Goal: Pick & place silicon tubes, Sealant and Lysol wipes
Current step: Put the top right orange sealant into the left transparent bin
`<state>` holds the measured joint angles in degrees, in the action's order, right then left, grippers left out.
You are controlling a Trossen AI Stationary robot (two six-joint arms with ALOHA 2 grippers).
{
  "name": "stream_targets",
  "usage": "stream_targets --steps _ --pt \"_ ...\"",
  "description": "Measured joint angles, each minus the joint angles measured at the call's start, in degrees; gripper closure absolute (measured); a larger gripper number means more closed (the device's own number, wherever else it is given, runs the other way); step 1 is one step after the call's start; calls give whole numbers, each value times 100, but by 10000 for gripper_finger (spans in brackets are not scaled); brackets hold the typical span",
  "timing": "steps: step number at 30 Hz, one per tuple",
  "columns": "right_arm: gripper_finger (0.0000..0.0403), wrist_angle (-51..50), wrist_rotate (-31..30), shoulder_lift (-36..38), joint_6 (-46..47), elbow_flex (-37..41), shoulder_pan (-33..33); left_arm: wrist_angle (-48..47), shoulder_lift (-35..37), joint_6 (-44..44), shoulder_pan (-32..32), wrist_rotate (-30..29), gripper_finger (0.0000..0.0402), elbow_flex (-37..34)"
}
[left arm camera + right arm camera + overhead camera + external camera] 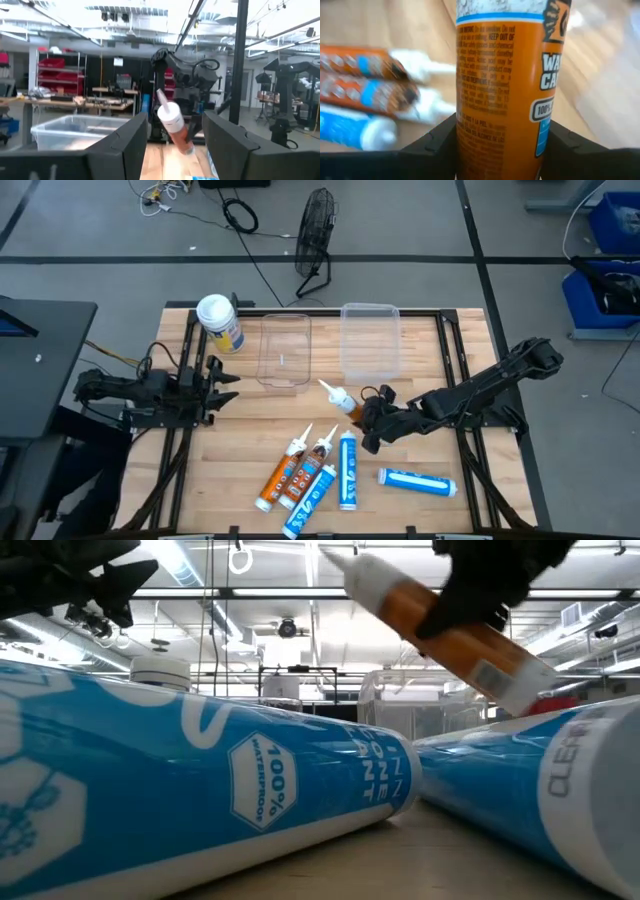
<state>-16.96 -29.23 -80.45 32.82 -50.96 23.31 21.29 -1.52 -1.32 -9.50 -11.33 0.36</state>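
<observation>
I see my right gripper [372, 423] clamped on a glossy orange sealant cartridge [340, 397] with white nozzle; left gripper [222, 380] fingers apart, empty.

— What is cut off at table height?
— Two blue tubes [200, 800] are cropped by the low view's edges; only parts of their printing can be read. The right gripper [480, 585] is reduced to a dark shape above the orange sealant tube [450, 630].

— And at the right wrist?
— The sealant tube's nozzle and base are cut off by the frame, and the tubes lying on the table [365, 95] are blurred beyond reading.

— From above?
— The label of the Lysol wipes [222, 323] is too small to be read. The left gripper's [222, 387] finger gap shows clearly against the light table.
</observation>
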Motion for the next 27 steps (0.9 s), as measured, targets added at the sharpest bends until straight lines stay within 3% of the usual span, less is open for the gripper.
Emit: stream_targets --steps 7,13,22,27 --pt "205 1536 -74 -2 -1248 -2 -202 366 -194 33 2 0 202 2" --pt "206 2518 5 -15 -2112 -4 -484 1320 -1116 61 7 -50 200 107" --pt "210 3323 642 -47 -2717 -4 -877 1641 -3083 354 25 -159 200 1432" --pt "211 3478 901 -48 -2885 -7 -1015 1621 -3978 502 277 100 200 2226"
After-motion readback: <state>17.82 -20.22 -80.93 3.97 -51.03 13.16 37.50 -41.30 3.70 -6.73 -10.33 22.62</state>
